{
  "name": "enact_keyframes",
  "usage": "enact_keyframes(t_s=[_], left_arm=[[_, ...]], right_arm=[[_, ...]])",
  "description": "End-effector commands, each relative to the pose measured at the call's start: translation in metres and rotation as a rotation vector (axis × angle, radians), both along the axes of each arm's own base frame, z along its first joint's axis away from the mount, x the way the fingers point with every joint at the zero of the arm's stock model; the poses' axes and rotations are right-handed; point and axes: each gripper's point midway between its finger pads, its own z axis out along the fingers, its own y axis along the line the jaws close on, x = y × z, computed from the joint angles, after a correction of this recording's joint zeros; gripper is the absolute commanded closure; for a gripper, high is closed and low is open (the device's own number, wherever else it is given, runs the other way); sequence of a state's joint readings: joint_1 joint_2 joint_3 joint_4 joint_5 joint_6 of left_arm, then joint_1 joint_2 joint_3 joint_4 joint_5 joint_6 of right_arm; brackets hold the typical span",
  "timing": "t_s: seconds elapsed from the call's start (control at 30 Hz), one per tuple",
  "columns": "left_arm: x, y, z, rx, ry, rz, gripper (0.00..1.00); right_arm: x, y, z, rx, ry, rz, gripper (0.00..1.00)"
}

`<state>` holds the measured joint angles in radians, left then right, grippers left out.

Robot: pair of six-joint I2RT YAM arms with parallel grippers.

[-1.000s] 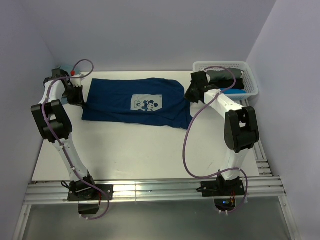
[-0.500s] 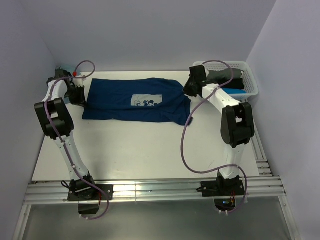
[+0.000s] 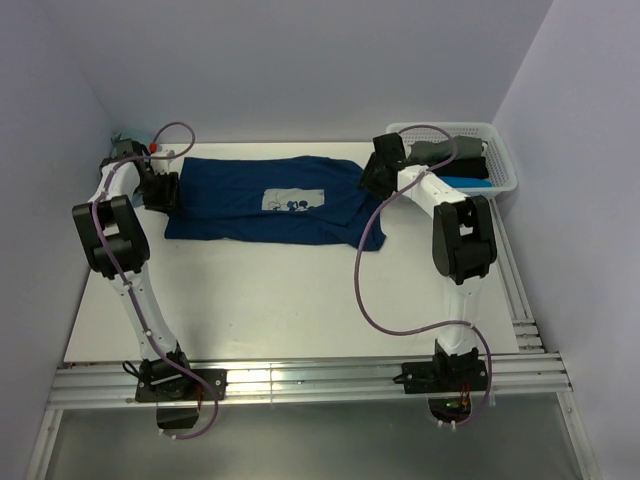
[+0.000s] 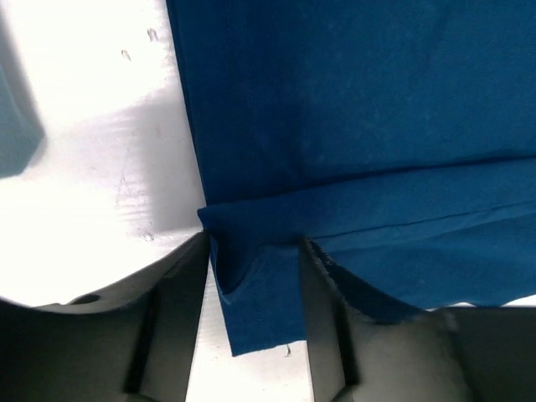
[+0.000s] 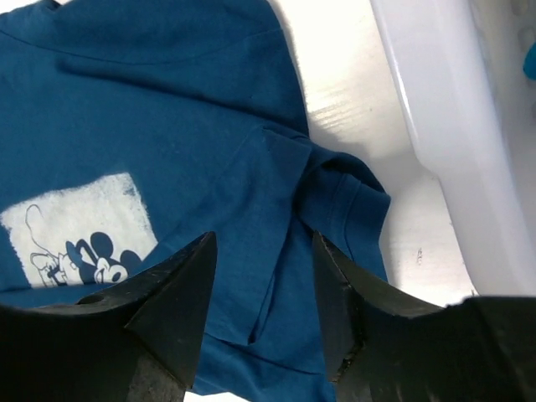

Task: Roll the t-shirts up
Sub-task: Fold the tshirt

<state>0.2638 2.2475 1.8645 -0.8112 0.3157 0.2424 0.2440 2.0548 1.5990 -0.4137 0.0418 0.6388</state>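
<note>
Cloth from the navy t-shirt (image 3: pixel 250 205) fills the gap between the jaws of the left gripper (image 4: pixel 254 251), which are open at a folded edge of it. The rest of the shirt spreads flat beyond their tips. The right gripper (image 5: pixel 261 243) has its jaws apart over the shirt's other end; I cannot tell if they grip. Left of those jaws is a white Mickey Mouse picture (image 5: pixel 79 239), and right of them is the white basket (image 5: pixel 435 126).
</note>
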Motion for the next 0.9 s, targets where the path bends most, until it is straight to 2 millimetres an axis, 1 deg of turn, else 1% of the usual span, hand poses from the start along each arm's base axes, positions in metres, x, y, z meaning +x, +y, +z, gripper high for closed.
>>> enact_keyframes(t_s=[0.0,0.03,0.07,0.1,0.13,0.17,0.2,0.27,0.3,0.33,0.37,0.47,0.5,0.57,0.6,0.67,0.87], left_arm=[[0.01,0.002,0.044,0.031,-0.122,0.004,0.46],[0.008,0.002,0.045,0.034,-0.124,0.007,0.45],[0.008,0.003,0.048,0.041,-0.133,0.007,0.44],[0.008,0.003,0.053,0.047,-0.147,0.007,0.44],[0.006,0.004,0.054,0.055,-0.146,0.008,0.44],[0.005,0.005,0.057,0.061,-0.149,0.01,0.44],[0.005,0.006,0.064,0.068,-0.165,0.012,0.44],[0.001,0.008,0.067,0.08,-0.169,0.016,0.44],[0.001,0.009,0.073,0.087,-0.18,0.017,0.44],[-0.001,0.009,0.074,0.088,-0.176,0.015,0.44],[-0.002,0.009,0.076,0.091,-0.176,0.013,0.44],[-0.008,0.008,0.081,0.088,-0.177,0.009,0.44],[-0.01,0.008,0.086,0.087,-0.186,0.009,0.44],[-0.015,0.008,0.084,0.088,-0.177,0.004,0.44],[-0.016,0.009,0.085,0.089,-0.179,0.007,0.44],[-0.02,0.008,0.081,0.088,-0.168,0.005,0.45],[-0.025,0.007,0.077,0.077,-0.155,0.002,0.46]], right_arm=[[0.006,-0.006,0.033,-0.008,-0.065,-0.017,0.43],[0.004,-0.005,0.042,-0.003,-0.079,-0.018,0.43],[-0.004,-0.004,0.038,-0.004,-0.069,-0.014,0.44],[-0.007,0.001,0.048,0.009,-0.094,-0.006,0.45],[-0.012,0.007,0.048,0.021,-0.096,0.004,0.46],[-0.02,0.011,0.041,0.023,-0.079,0.016,0.47],[-0.027,0.022,0.039,0.013,-0.074,0.036,0.48],[-0.038,0.033,0.027,0.009,-0.049,0.057,0.52],[-0.041,0.039,0.024,0.013,-0.043,0.07,0.53],[-0.045,0.048,0.02,0.022,-0.038,0.082,0.55],[-0.051,0.052,0.012,0.029,-0.021,0.089,0.55],[-0.056,0.069,0.002,0.047,-0.011,0.118,0.56],[-0.059,0.071,-0.002,0.042,0.0,0.118,0.56],[-0.066,0.076,-0.016,0.045,0.028,0.124,0.57],[-0.067,0.077,-0.018,0.05,0.025,0.122,0.57],[-0.071,0.076,-0.025,0.052,0.036,0.113,0.57],[-0.073,0.072,-0.029,0.03,0.044,0.1,0.56]])
